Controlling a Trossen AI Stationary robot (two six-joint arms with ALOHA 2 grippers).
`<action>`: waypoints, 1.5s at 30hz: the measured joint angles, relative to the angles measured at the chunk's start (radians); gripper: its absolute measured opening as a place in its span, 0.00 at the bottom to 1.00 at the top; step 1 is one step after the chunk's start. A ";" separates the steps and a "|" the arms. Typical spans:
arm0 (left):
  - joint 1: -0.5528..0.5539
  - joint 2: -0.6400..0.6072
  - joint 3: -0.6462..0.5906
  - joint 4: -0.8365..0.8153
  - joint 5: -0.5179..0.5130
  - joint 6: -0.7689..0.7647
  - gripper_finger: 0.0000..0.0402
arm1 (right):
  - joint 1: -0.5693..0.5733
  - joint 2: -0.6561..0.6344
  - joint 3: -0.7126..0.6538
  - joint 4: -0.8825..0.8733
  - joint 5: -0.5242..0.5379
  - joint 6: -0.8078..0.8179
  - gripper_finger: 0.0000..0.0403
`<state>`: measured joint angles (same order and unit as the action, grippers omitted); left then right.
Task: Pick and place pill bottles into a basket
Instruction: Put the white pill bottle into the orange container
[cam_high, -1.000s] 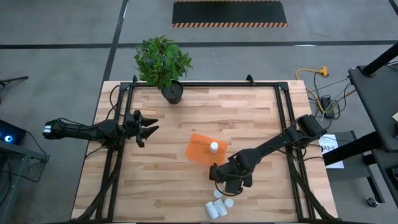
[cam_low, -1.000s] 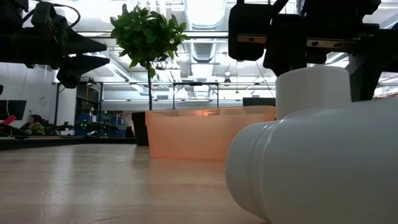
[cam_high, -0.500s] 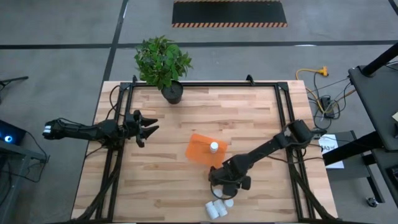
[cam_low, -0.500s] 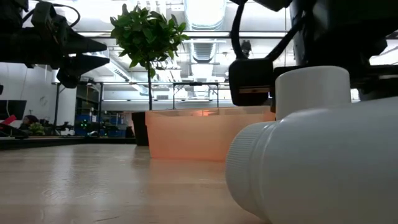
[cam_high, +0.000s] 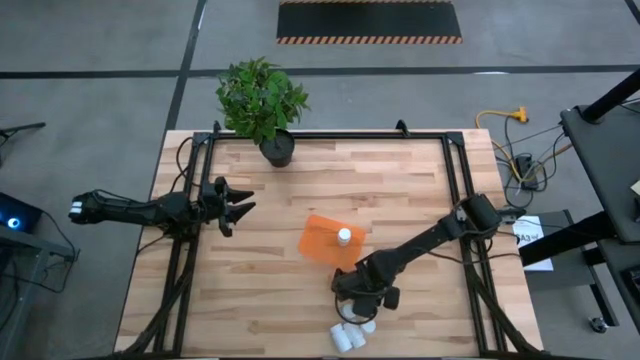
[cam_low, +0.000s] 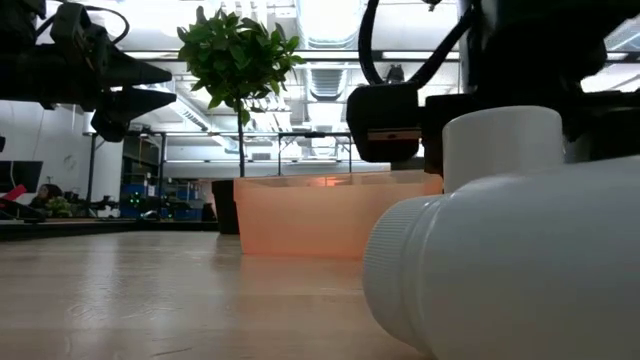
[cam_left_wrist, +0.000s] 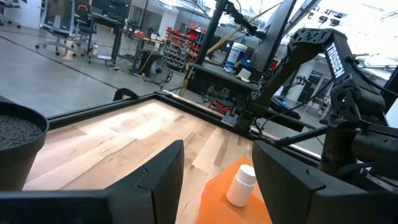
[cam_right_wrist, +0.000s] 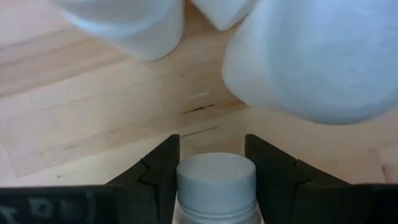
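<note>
A bottle (cam_right_wrist: 216, 180) stands upright between the right tool's (cam_high: 358, 303) fingers (cam_right_wrist: 155, 171), which flank its cap closely; I judge a grasp forming, though contact is unclear. It sits beside other bottles (cam_high: 348, 333) on the surface (cam_high: 400, 200), near the basket (cam_high: 322, 240) holding one bottle (cam_high: 344, 237). The left tool (cam_high: 236, 205) hangs unclenched and empty, well apart.

Layout of the table (cam_high: 400, 200). The basket (cam_high: 322, 240) sits near the centre, with one bottle (cam_high: 344, 237) upright in it. A plant pot (cam_high: 277, 150) stands at the far edge. A cluster of bottles (cam_high: 349, 334) lies at the near edge, just beside the right end effector (cam_high: 358, 310), which has one bottle (cam_right_wrist: 216, 186) between its fingers. The left end effector (cam_high: 240, 206) hangs well apart, left of the basket.
</note>
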<state>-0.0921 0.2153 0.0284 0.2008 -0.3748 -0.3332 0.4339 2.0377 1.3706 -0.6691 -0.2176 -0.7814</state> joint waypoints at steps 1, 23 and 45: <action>0.000 0.000 0.000 0.000 0.000 0.000 0.43 | 0.000 -0.002 0.001 -0.001 0.000 0.020 0.37; 0.000 0.000 0.000 0.000 0.000 0.000 0.43 | -0.113 -0.192 -0.007 0.056 -0.017 0.504 0.37; 0.000 0.005 0.000 0.000 0.000 0.000 0.43 | -0.166 -0.521 -0.725 1.499 0.412 1.166 0.37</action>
<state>-0.0921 0.2203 0.0284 0.2005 -0.3748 -0.3332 0.2679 1.5171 0.6454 0.8298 0.1946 0.3848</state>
